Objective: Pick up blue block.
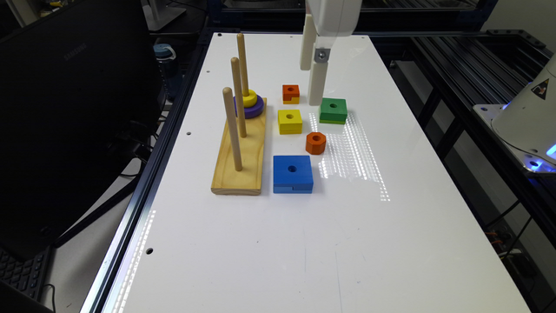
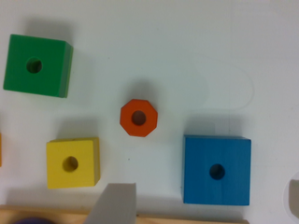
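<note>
Block handling: blue block (image 1: pixel 292 171) looks like painted wood, rigid, light, bit slick. Pinch two opposite flat sides, avoid notched edge. Claw (image 1: pixel 313 74) well apart above; it's open.

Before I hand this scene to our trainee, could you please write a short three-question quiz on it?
1. True or false: the blue block rests on the white table, not in the gripper.
2. Which piece lies nearest the blue block? A) orange octagonal block B) green block C) purple ring
3. How many pegs rise from the wooden base?

Key: 1 true; 2 A; 3 three.
</note>
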